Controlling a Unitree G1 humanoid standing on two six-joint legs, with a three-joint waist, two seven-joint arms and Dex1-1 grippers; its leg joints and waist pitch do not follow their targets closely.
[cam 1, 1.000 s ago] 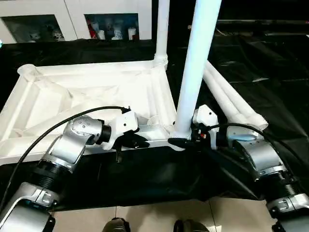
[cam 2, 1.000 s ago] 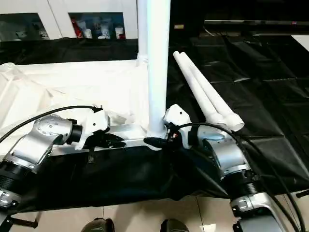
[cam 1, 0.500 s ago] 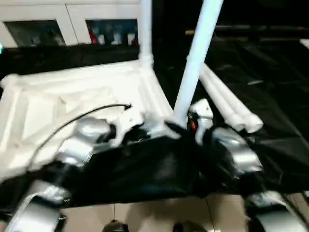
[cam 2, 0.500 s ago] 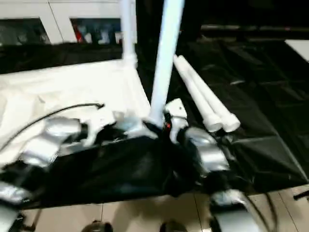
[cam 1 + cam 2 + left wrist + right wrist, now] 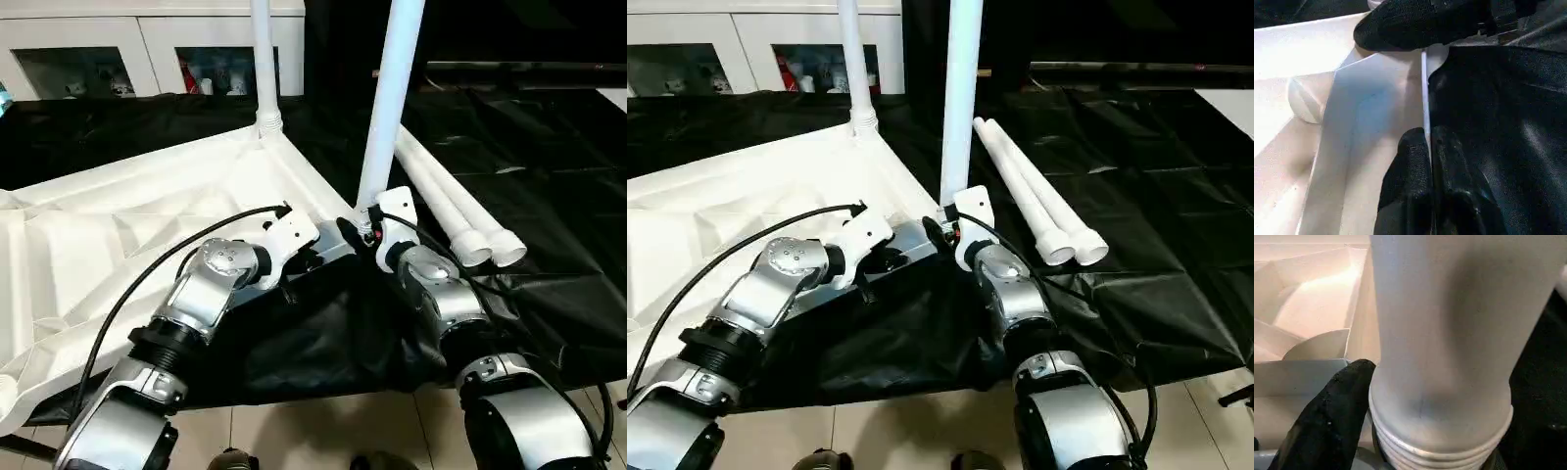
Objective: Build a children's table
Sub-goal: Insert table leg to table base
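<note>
The children's table top (image 5: 147, 215) lies upside down, white and ribbed, on a black cloth. Two legs stand in its sockets: a far leg (image 5: 263, 59) and a near leg (image 5: 390, 98) at the corner closest to me. Two more legs (image 5: 451, 211) lie side by side on the cloth to the right. My left gripper (image 5: 312, 258) is shut on the thin near rim (image 5: 1424, 98) of the top, just left of that corner. My right gripper (image 5: 364, 227) grips the ringed base (image 5: 1440, 426) of the near leg, with one black finger (image 5: 1327, 416) pressed against it.
Black cloth (image 5: 549, 157) covers the ground under and right of the table and bunches up below my grippers. White cabinets with glass doors (image 5: 98, 59) line the back. Pale floor tiles (image 5: 294, 431) run along the near edge.
The table top with its two standing legs has swung, its near right corner going further from me, and both grippers went with it. The loose legs stayed put. My view shifted too.
</note>
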